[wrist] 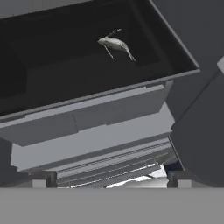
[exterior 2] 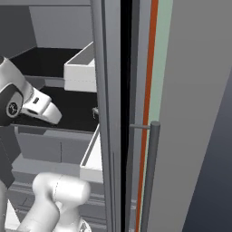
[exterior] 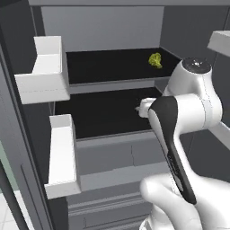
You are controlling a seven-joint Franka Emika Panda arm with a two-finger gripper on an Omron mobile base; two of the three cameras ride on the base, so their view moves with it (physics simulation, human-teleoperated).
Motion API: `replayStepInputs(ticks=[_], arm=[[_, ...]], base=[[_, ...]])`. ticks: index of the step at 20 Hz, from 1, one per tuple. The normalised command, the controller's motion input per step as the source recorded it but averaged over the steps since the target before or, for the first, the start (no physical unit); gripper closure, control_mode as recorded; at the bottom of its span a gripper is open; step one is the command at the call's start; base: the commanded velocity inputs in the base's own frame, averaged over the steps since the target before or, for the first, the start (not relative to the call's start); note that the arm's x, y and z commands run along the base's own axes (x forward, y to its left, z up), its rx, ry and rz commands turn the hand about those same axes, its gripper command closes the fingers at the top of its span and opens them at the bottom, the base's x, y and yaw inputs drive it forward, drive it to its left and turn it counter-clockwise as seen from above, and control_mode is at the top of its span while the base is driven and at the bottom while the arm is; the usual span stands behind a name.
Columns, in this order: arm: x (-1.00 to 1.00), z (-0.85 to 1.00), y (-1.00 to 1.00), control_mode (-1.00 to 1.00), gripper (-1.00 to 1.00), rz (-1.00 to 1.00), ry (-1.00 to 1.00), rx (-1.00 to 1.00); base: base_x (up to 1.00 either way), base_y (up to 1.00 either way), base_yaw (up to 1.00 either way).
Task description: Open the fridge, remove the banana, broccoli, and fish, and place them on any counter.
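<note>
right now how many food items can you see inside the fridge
2: the broccoli at the back right of the upper shelf, and the fish on the dark shelf below. Another may be hidden behind the arm.

Glossy white arm (exterior: 193, 108) with a dark joint panel.

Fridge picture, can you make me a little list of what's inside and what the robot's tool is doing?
fridge: doors open, dark shelves showing
upper shelf: broccoli sits near the right back
lower shelf: fish lies on it, seen from the hand view
tool: open, holding nothing, pointed at the lower shelf, not yet at the fish
door bins: white, look bare
banana: cannot tell where it is
</note>
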Motion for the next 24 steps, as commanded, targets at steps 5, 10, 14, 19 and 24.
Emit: replayStepInputs(ticks=[5,10,14,19,24], arm=[[-0.47,1.00,0.00,-1.00,-1.00,0.06,-0.34,-0.29],[0.04,1.00,-0.02,-1.00,-1.00,0.08,-0.16,-0.30],[0.43,0.81,-0.29,-1.00,-1.00,0.05,0.00,-0.19],[0.84,0.12,-0.67,-1.00,-1.00,0.01,0.00,-0.03],[0.91,-0.44,-0.54,-1.00,-1.00,0.00,0.00,0.03]], base=[[0.00,0.00,0.00],[0.00,0.00,0.00],[0.00,0.00,0.00],[0.00,0.00,0.00],[0.00,0.00,0.00]])
